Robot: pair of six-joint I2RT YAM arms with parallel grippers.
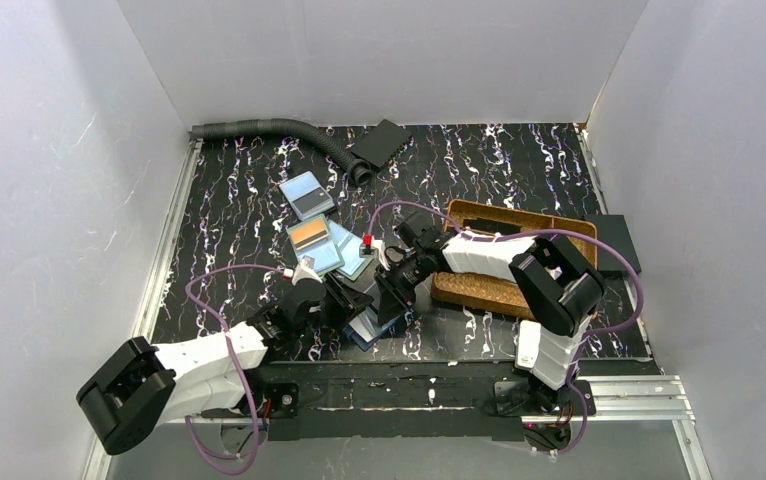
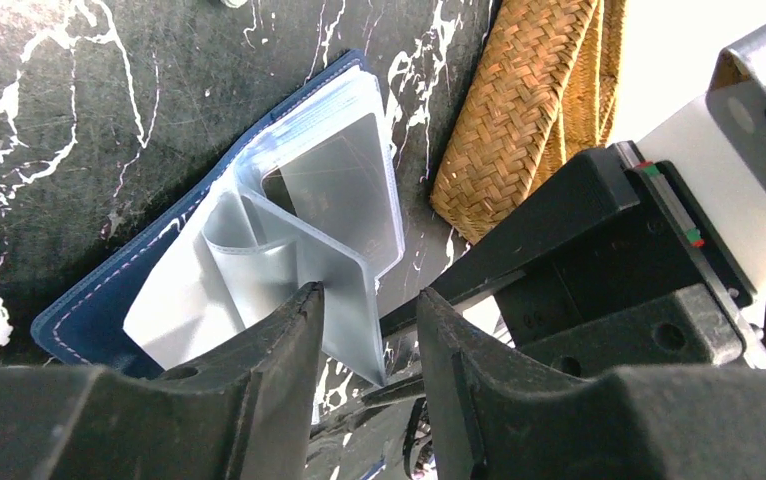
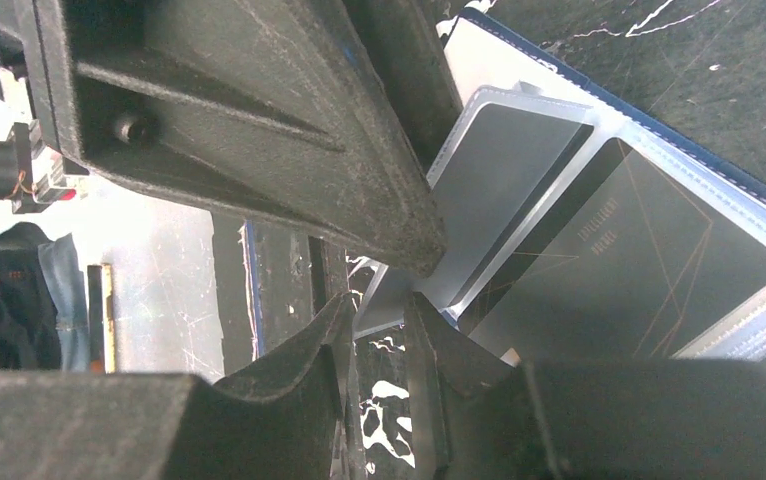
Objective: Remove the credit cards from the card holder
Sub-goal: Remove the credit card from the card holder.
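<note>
Top external view, entry one: the navy card holder (image 1: pixel 367 328) lay open on the marbled table (image 1: pixel 239 190), just beside the woven tray (image 1: pixel 479 292). Other card holders (image 1: pixel 309 236) lay on the table behind it. My left gripper (image 2: pixel 371 325) stood with jaws narrowly apart, a clear sleeve page (image 2: pixel 344 290) between them. My right gripper (image 3: pixel 379 320) kept narrow jaws at a sleeve corner; whether they gripped it I could not tell. One sleeved dark card (image 3: pixel 619 270) bore faint gold lettering, too small to read.

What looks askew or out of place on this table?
The holder has its clear sleeves fanned up, one curled over rather than flat. Other card holders lie crooked beyond it, two overlapping.
</note>
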